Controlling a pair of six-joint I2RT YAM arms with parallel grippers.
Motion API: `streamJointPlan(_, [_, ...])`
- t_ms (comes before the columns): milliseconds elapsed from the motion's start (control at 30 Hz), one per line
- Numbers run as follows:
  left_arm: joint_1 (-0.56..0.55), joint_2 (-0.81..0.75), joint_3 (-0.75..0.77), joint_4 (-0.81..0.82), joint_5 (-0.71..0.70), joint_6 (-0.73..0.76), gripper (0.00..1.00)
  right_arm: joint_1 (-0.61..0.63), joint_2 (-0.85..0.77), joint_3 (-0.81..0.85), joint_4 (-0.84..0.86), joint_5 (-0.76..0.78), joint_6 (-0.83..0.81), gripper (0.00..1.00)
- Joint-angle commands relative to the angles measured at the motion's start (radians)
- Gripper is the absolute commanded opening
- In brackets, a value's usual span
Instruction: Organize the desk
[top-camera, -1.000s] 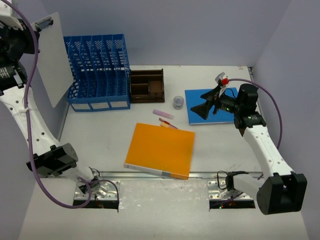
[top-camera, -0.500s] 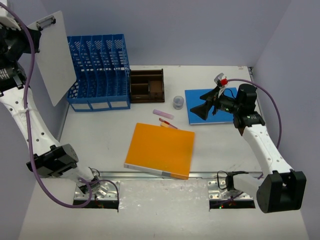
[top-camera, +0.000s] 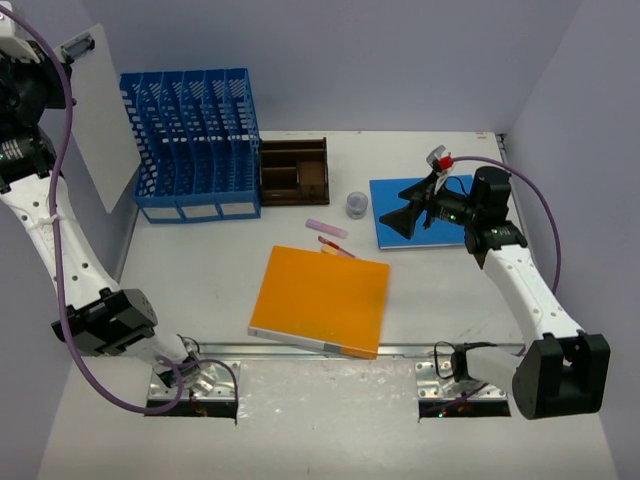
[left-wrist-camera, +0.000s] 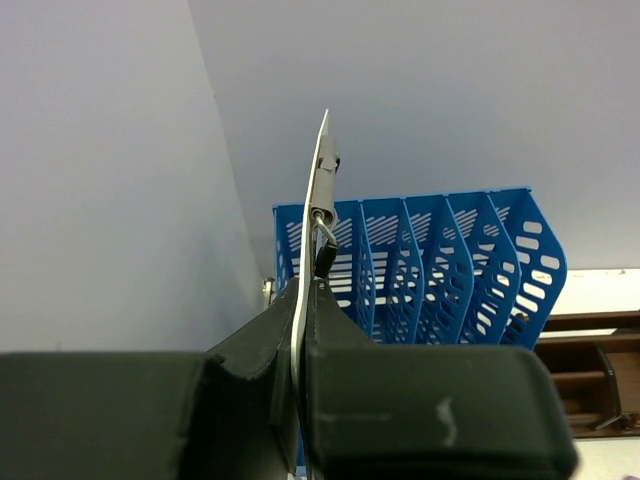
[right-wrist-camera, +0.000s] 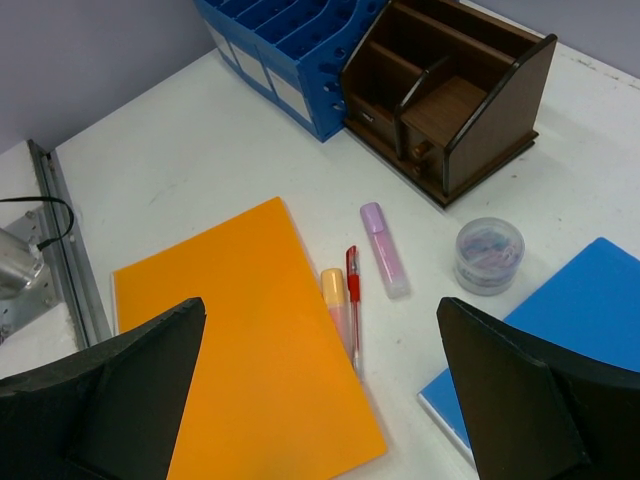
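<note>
The left gripper (left-wrist-camera: 300, 310) clamps a clipboard (top-camera: 100, 115) above the far left corner of the desk (top-camera: 200, 270); the right gripper (top-camera: 396, 210), jaws wide, hangs over a blue folder (top-camera: 428, 238).

Looks like a robotics lab dressed up as an office. Boxed in by plain lavender panels (top-camera: 400, 60), with a white left arm (top-camera: 45, 225) and right arm (top-camera: 525, 290) bolted at a silver rail (top-camera: 400, 352) and trailing purple cable (top-camera: 100, 395). Set out on the off-white desk (top-camera: 200, 270): a blue file rack (top-camera: 195, 140), a brown wooden organizer (top-camera: 295, 170), an orange folder (top-camera: 320, 300), a blue folder (top-camera: 425, 225) and pens (top-camera: 327, 228).
</note>
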Motion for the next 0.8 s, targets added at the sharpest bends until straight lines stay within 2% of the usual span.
streamJointPlan(0, [0.008,-0.007,0.007,0.123,-0.013,-0.017,0.0,0.0,0.003,0.013,0.044,-0.012,-0.013,0.99])
streamJointPlan(500, [0.008,0.063,-0.041,0.22,-0.016,-0.055,0.0,0.0,0.029,0.017,0.046,-0.015,-0.019,0.99])
streamJointPlan(767, [0.006,0.083,-0.12,0.328,-0.002,-0.074,0.0,0.0,0.042,0.02,0.043,-0.012,-0.025,0.99])
